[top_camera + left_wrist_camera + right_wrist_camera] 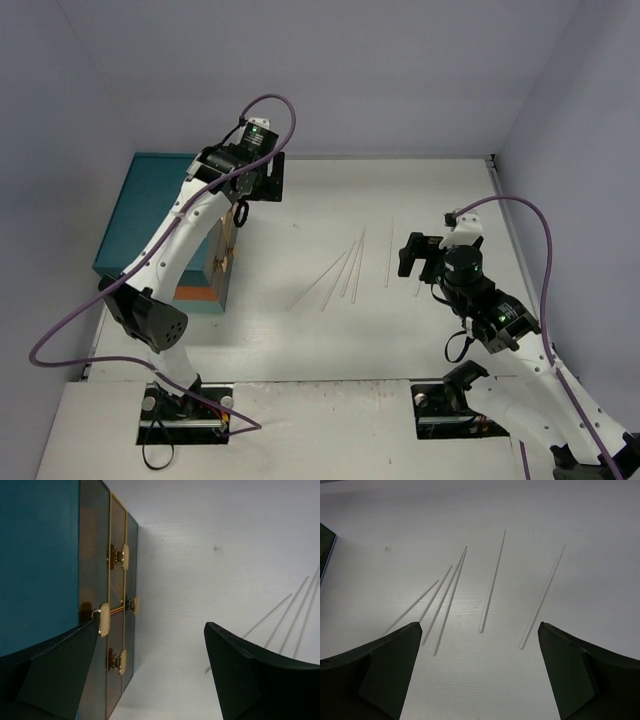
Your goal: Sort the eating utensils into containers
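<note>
Several thin pale chopsticks (pixel 350 265) lie loose on the white table; they also show in the right wrist view (pixel 492 582) and at the right edge of the left wrist view (pixel 280 625). The teal chest (pixel 135 215) with an orange lower band stands at the left. Its drawer fronts carry small gold handles (pixel 104 620). My left gripper (pixel 243 210) is open and empty just in front of the chest's face (pixel 150 645), one finger (pixel 55 670) close to a handle. My right gripper (pixel 422 262) is open and empty over the near ends of the chopsticks (pixel 480 626). No spoons, forks or knives are in view.
Pale walls close the table in at the back and both sides. The arm bases (pixel 185 415) sit at the near edge. A purple cable (pixel 280 105) loops above the left wrist.
</note>
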